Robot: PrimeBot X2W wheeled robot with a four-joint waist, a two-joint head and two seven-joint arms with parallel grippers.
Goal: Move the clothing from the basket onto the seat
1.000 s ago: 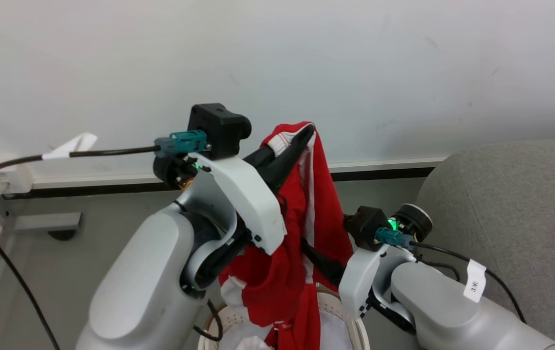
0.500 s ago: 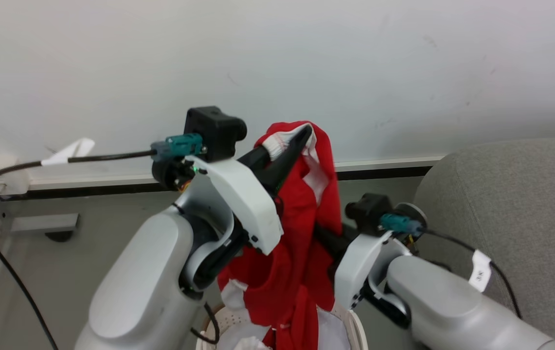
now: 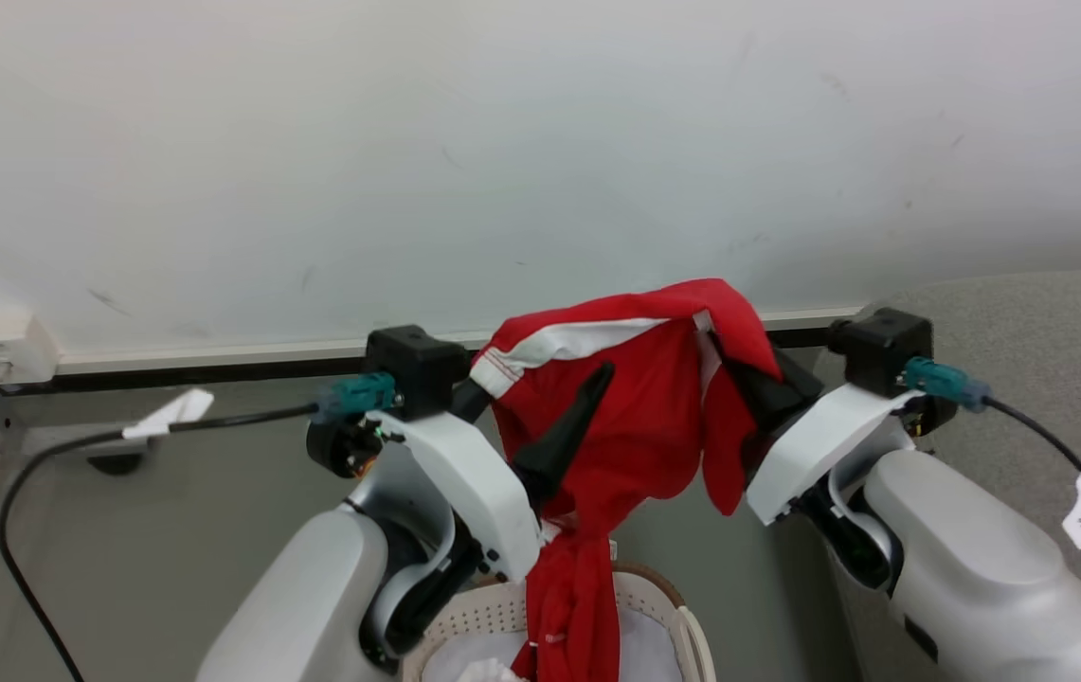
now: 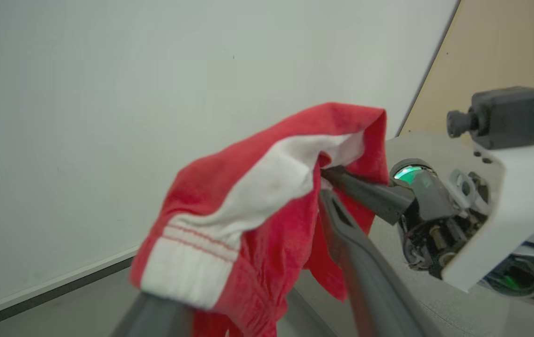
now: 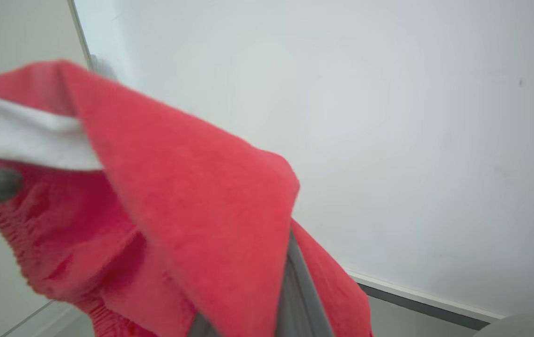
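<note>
The clothing (image 3: pixel 635 417), a bright red garment with a white-striped waistband, hangs stretched between my two grippers above the basket (image 3: pixel 682 625). Its tail trails down into the basket. My left gripper (image 3: pixel 531 393) stands open; the waistband drapes over one finger and the other dark finger (image 3: pixel 573 417) lies bare against the cloth. My right gripper (image 3: pixel 729 355) is shut on the garment's upper right fold. In the left wrist view the right gripper (image 4: pixel 332 175) pinches the red cloth (image 4: pixel 257 187). The grey seat (image 3: pixel 1033 332) lies at the right.
A white wall and a dark baseboard (image 3: pixel 218 369) run behind. Pale white fabric (image 3: pixel 644 654) lies in the basket. Grey floor surrounds the basket. Cables trail from both wrists, one (image 3: pixel 28 493) looping down at the left.
My right gripper has risen, shut on the garment and pulled its top to the right. My left gripper has opened and dropped lower. The head view has shifted a little.
</note>
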